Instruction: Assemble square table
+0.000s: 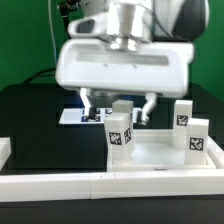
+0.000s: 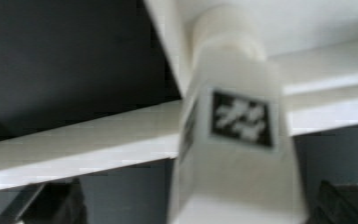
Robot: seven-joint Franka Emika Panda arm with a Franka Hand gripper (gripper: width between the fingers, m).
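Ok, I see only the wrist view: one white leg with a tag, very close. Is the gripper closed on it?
Observer: No, the gripper is open, its fingers wide apart.
Operator: How many legs stand there?
Observer: Four, all upright at the table top: front leg, back leg, and two right legs.
Operator: Anything beyond the top?
Observer: The marker board lies behind it, toward the exterior view's left.
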